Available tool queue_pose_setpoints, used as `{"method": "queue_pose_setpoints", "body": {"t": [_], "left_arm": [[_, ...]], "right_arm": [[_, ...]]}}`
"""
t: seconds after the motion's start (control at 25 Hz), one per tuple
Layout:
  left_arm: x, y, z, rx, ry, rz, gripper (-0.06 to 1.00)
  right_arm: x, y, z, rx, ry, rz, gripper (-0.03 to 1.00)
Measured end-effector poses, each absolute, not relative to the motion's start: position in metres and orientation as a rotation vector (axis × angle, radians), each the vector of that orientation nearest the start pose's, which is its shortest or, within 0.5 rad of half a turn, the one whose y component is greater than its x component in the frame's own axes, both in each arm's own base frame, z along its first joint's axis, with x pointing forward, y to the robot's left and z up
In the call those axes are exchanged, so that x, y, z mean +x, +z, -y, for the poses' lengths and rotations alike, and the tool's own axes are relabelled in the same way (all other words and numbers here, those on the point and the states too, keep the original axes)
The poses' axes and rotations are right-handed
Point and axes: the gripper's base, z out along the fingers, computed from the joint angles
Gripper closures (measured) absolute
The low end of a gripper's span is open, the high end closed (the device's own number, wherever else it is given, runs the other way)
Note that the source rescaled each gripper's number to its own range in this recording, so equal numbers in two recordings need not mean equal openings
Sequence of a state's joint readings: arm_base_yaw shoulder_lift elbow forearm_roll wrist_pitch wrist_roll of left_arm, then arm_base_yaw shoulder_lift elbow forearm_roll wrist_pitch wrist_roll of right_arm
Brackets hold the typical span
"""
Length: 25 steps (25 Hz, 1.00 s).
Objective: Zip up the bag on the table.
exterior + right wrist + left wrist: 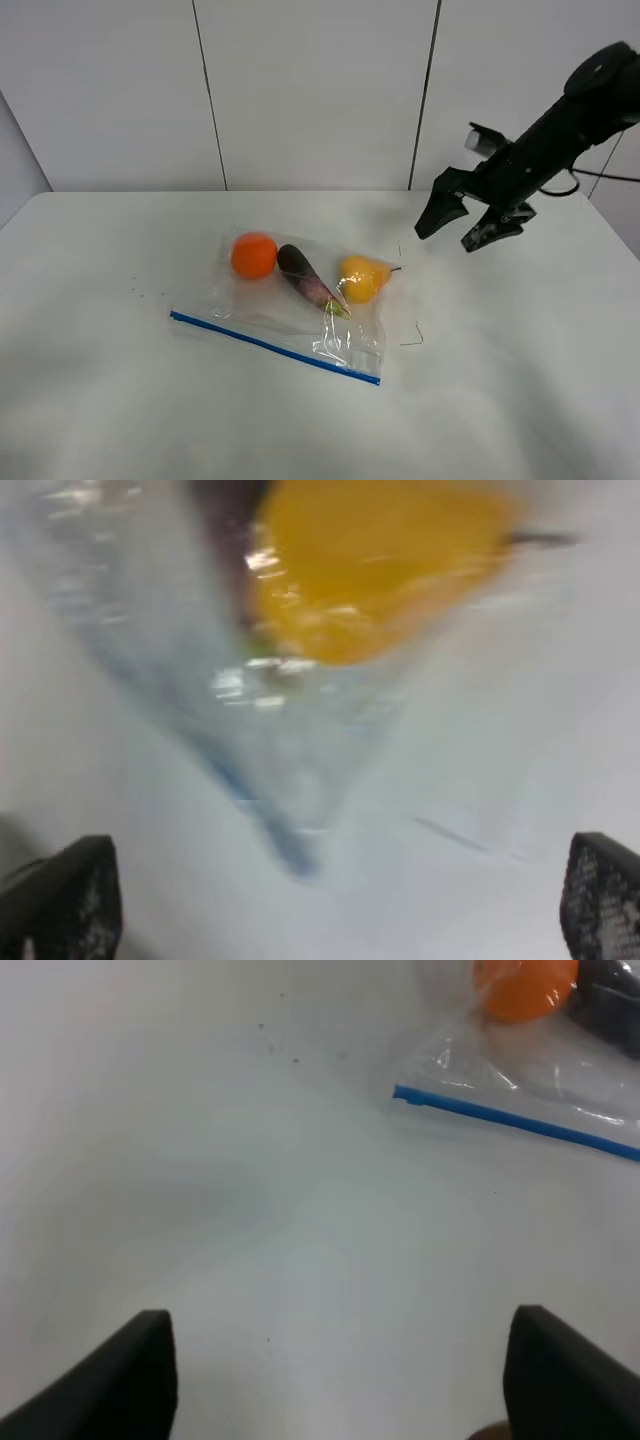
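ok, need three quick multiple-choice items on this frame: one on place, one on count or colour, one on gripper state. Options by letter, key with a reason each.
1. Where does the clear crinkly plastic zip bag lie on the plain white tabletop?
A) near the middle
B) far left corner
C) hanging off the front edge

2. How many pieces of produce show through the bag?
A) one
B) three
C) five

3. What state is the right gripper in?
A) shut on the bag
B) open, in the air
C) pressed flat on the table

Key:
1 A, table shows all round it.
2 B, orange round fruit, dark purple eggplant, yellow fruit.
3 B, jaws spread beyond the bag, holding nothing.
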State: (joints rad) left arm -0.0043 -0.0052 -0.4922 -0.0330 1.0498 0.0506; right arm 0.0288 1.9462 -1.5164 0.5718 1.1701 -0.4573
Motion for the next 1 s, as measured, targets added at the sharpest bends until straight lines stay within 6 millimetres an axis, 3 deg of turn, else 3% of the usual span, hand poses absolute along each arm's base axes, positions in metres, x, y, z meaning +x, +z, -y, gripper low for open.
{"method": "queue_pose_setpoints", "body": {"t": [0.12, 0.32, 0.56, 0.8, 1.0], "left_arm": [[-0.004, 0.276, 0.003, 0.061, -0.014, -2.035, -0.03], [-0.004, 0.276, 0.003, 0.061, -0.014, -2.035, -0.03], [-0.004, 0.276, 0.003, 0.060, -0.014, -2.034, -0.03], [-0.004, 0.276, 0.003, 0.060, -0.014, -2.034, -0.03], [-0.004, 0.276, 0.003, 0.060, -0.014, -2.034, -0.03]], "right_arm": [[0.392, 0.249, -0.041, -0.334, 0.474, -2.890, 0.00], [0.385, 0.260, -0.019, -0.248, 0.135, -2.972, 0.00], [0.382, 0.268, -0.009, -0.167, 0.124, -2.959, 0.00], [0.371, 0.294, -0.002, -0.132, 0.089, -2.894, 0.00], [0.333, 0.311, 0.000, -0.129, 0.066, -2.873, 0.00]]}}
